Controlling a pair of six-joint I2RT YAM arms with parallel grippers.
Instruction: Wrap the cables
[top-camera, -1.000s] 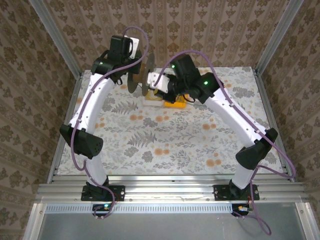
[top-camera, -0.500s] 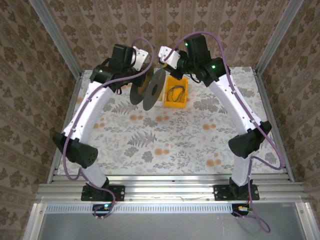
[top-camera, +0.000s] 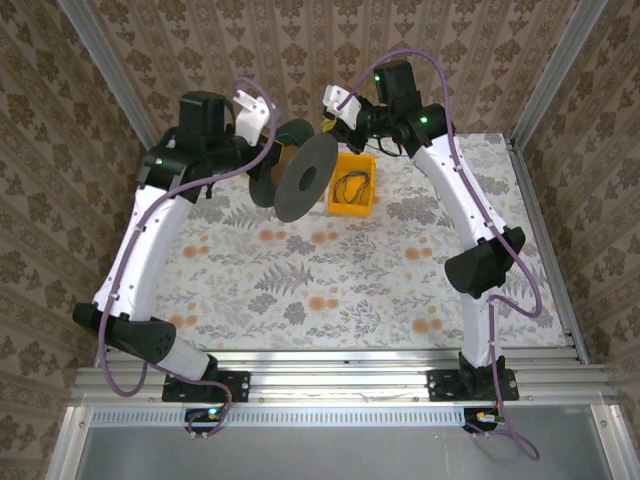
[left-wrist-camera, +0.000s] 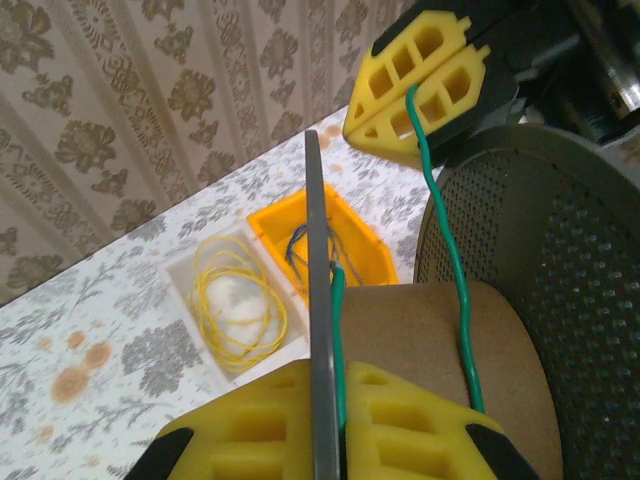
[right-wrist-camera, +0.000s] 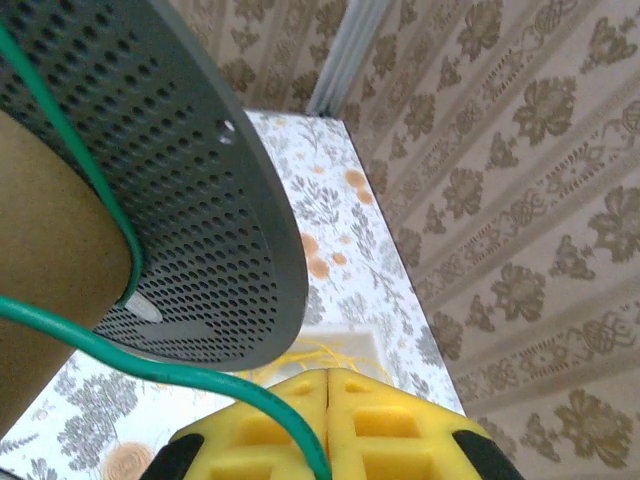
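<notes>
The left end effector was clamped on the thin grey rim of the round spool. A thin green cable lay over its smooth brown cardboard middle. The right end effector pinched that cable tight. Winding looked under way; next the cable would need another snug turn. Dark cables waited in the yellow bin.
</notes>
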